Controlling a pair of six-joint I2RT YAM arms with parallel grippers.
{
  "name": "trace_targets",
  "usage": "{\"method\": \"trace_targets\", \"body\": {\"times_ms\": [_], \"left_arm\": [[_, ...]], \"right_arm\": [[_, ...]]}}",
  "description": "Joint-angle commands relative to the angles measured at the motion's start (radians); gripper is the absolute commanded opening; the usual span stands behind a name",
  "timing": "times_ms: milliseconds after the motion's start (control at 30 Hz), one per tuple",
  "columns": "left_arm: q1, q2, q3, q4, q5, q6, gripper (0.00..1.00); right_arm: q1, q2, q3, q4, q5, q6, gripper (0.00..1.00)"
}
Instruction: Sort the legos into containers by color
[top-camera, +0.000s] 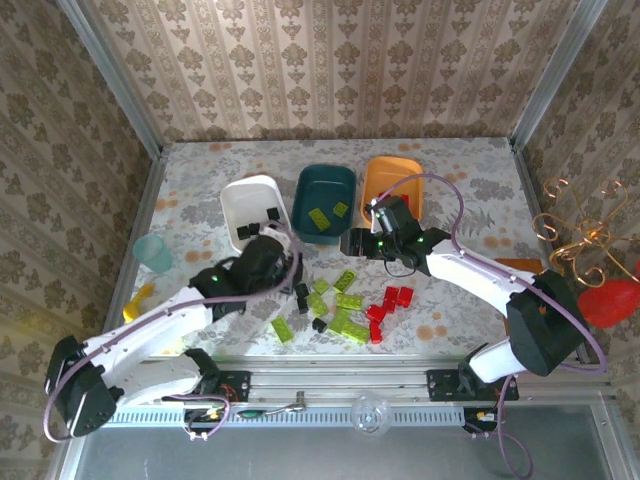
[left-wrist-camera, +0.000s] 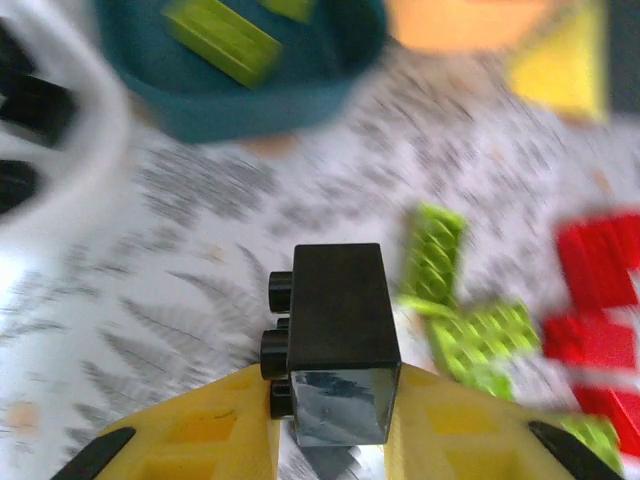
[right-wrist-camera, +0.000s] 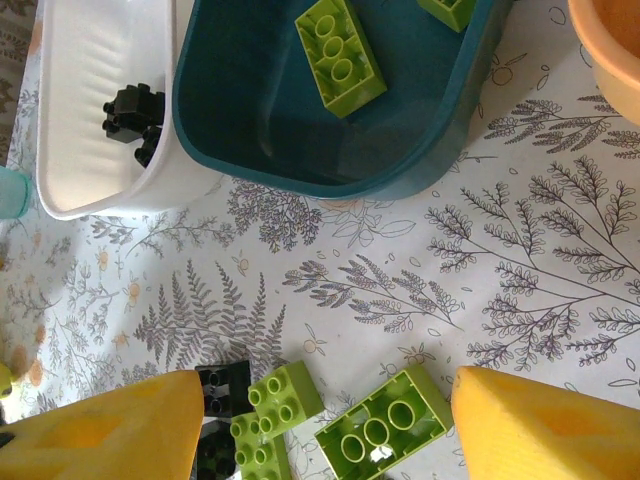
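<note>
I had the left tool (left-wrist-camera: 335, 425) clamped on a black lego (left-wrist-camera: 340, 320); the right tool (right-wrist-camera: 325, 425) gaped wide, empty.

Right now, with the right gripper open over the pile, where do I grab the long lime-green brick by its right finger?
Take the long lime-green brick across its two long side walls, mid-length, from straight above. It lies flat, hollow side up, diagonal, so turn the right gripper to match; smaller green bricks crowd one end.
</note>
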Motion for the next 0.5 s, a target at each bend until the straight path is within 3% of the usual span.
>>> {"method": "trace_targets", "body": {"times_ms": [0,200,467], "left_arm": [[0.154,0.005,0.016,0.074,0.044,0.011,0.31],[0.415,0.171,0.087,0.174,0.197,0.006,0.32],[0.493,0.397,0.212,0.181,0.231,0.010,0.42]], "right_arm": [[-0.006,-0.044,-0.019,-0.012,0.031,0.002,0.68],[-0.006,-0.057,-0.042,-0.026,0.031,-0.001,0.68],[-0.005,-0.130,-0.083,-0.046,0.024,-0.014,0.68]]}}
